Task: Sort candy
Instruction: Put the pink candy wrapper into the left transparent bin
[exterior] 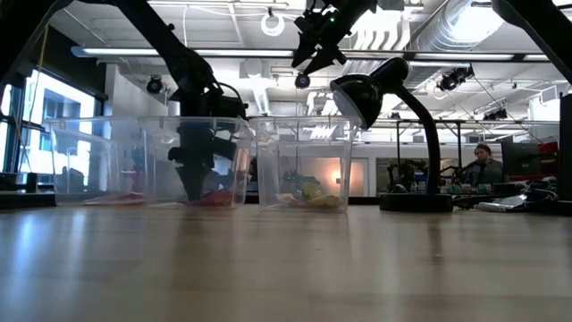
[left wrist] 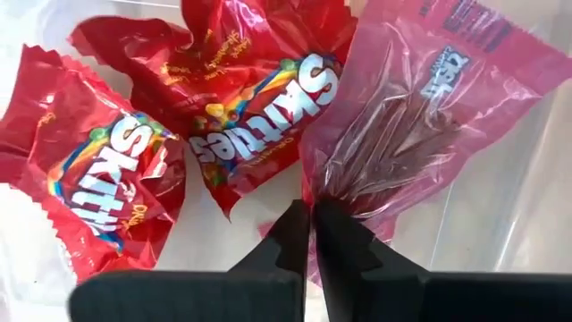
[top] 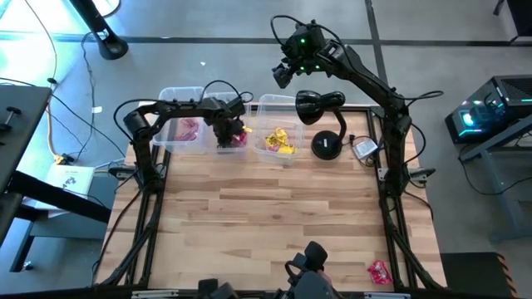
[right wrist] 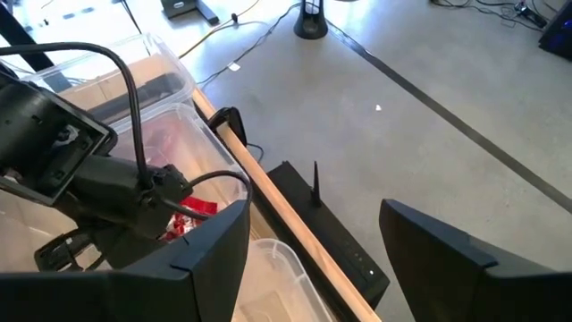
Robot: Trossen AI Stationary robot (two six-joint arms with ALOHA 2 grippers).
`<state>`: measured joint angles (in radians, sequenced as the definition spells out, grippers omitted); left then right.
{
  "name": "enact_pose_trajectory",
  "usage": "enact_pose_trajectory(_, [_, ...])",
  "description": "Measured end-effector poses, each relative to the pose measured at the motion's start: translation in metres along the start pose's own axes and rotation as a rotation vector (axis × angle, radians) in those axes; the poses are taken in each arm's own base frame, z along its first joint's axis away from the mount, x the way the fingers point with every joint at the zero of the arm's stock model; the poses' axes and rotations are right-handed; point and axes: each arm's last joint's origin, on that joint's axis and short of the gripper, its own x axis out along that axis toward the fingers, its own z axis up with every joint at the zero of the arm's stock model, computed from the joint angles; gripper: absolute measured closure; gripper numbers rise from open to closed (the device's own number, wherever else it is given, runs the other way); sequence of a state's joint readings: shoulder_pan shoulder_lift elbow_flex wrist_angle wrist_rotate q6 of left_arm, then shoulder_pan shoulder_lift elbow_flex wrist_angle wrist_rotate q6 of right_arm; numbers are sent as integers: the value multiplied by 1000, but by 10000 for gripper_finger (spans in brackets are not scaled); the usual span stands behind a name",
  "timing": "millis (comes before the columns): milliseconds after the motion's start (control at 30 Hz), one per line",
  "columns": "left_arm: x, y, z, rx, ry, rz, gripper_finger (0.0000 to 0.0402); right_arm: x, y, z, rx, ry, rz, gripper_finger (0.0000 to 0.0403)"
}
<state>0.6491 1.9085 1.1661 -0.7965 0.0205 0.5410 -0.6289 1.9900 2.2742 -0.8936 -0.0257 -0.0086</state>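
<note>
My left gripper (left wrist: pixel 311 207) is down inside a clear tub (top: pixel 226 148) at the table's far edge, shut on a pink see-through candy packet (left wrist: pixel 420 116). Two red Skittles packets (left wrist: pixel 241 107) lie on the tub floor beside it. The left tub holds pink candy (top: pixel 188 128) and the right tub holds yellow candy (top: pixel 278 139). One red packet (top: pixel 379 271) lies alone near the table's near right corner. My right gripper (top: pixel 284 73) hangs open, high above the far edge, over nothing. My left gripper pinches the pink packet between its two fingers at the wrapper's crimped end (left wrist: pixel 332 190). The fingers come from above, pointing down into the tub (exterior: pixel 192 179). The packet spreads away from the fingertips beside the red packets; whether it rests on the tub floor I cannot tell.
A black desk lamp (top: pixel 326 145) stands right of the tubs, its head (exterior: pixel 357 97) leaning over the yellow tub (exterior: pixel 304 161). A small grey box with a cable (top: pixel 364 149) lies by the far right corner. The wooden table (top: pixel 274 216) stretches toward the near edge.
</note>
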Motion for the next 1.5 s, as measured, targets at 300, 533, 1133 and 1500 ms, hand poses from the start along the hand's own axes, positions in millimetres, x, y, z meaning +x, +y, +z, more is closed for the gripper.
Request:
enact_pose_trajectory(300, [-79, -12, -14, -28, -113, 35, 401, 0, -1, 0, -16, 0, -9, 158])
enact_pose_trajectory(533, [-155, -23, -35, -177, -312, 171, 401, 0, -9, 1, 3, -9, -24, 158])
enact_pose_trajectory(1133, [-163, -10, -120, -1140, -267, 578, 401, -1, -17, 3, 29, -39, -24, 158])
enact_pose_trajectory(1500, [-156, -11, -124, -1197, -278, 497, 325, 0, -16, 1, 5, -17, -24, 158])
